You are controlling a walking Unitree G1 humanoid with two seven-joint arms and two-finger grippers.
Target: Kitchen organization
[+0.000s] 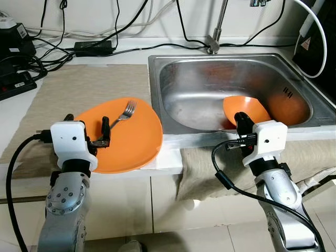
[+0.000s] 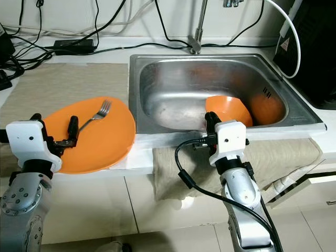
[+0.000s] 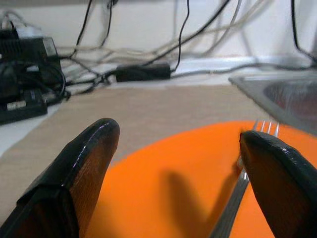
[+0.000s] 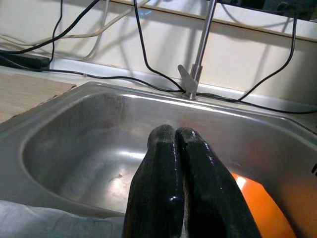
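Left gripper (image 1: 101,132) hovers spread wide above the orange plate (image 1: 137,147), its fingers (image 3: 84,173) bracketing the fork (image 1: 124,113) handle. To grasp well, lower and centre on the handle, then close. Right gripper (image 4: 182,168), fingers pressed together and empty, waits at the sink (image 1: 173,68) rim near the orange bowl (image 1: 257,107).
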